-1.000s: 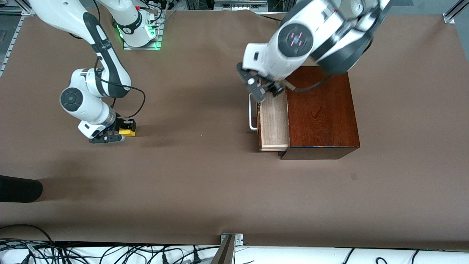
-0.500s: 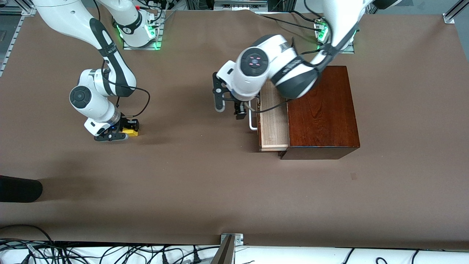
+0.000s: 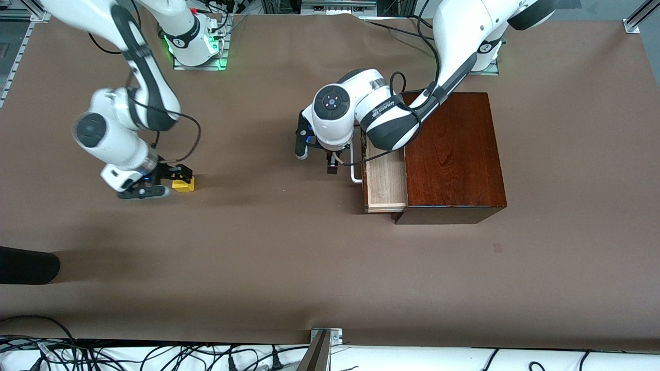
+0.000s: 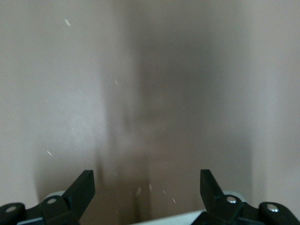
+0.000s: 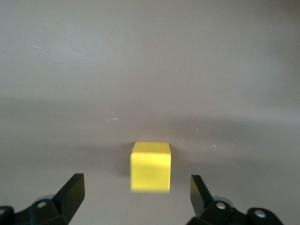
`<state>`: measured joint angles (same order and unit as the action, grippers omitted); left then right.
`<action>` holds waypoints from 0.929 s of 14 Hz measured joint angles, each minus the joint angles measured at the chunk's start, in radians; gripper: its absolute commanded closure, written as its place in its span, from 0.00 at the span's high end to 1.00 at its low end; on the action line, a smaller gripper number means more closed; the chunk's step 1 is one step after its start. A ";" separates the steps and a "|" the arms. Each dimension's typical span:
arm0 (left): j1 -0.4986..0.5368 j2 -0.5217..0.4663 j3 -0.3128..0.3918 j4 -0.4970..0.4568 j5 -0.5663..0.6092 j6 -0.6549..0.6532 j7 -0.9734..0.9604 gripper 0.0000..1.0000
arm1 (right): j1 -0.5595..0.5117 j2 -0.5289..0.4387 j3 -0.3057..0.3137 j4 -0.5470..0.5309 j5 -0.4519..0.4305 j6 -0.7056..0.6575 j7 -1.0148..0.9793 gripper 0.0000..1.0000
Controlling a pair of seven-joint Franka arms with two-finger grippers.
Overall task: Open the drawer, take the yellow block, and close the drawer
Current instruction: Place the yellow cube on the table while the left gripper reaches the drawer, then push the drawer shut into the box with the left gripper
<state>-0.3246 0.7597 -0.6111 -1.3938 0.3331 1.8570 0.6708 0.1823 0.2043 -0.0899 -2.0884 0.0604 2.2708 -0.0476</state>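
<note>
The yellow block (image 3: 183,184) rests on the brown table toward the right arm's end. My right gripper (image 3: 169,181) is open above it, not holding it. In the right wrist view the block (image 5: 150,166) lies just ahead of the open right gripper (image 5: 136,194). The drawer (image 3: 385,175) is pulled out of the dark mahogany box (image 3: 454,154), and its pale tray looks empty. My left gripper (image 3: 315,159) is open and well above the table, next to the white handle (image 3: 355,174). The left wrist view shows the open left gripper (image 4: 146,187) over bare table.
A dark rounded object (image 3: 26,265) lies at the table edge at the right arm's end, nearer the front camera. Cables run along the near edge. The brown table (image 3: 289,257) stretches wide between the block and the box.
My left gripper came off the drawer tray and dropped down in front of the handle. My right gripper let go of the yellow block and drew back from it.
</note>
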 measured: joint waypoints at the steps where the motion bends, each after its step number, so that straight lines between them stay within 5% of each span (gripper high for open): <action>1: 0.001 0.000 0.009 0.000 0.000 -0.041 0.002 1.00 | 0.000 -0.047 0.000 0.059 0.000 -0.111 -0.001 1.00; 6: 0.053 -0.008 0.012 0.012 0.002 -0.185 0.064 1.00 | 0.000 -0.143 0.004 0.380 0.000 -0.519 -0.012 1.00; 13: 0.149 -0.034 0.005 0.014 -0.001 -0.294 0.147 1.00 | 0.000 -0.132 0.004 0.488 -0.038 -0.566 -0.038 1.00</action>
<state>-0.1757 0.7258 -0.6062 -1.3796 0.3316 1.5632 0.8181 0.1823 0.0726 -0.0855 -1.6005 0.0222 1.7046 -0.0852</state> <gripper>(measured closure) 0.000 0.000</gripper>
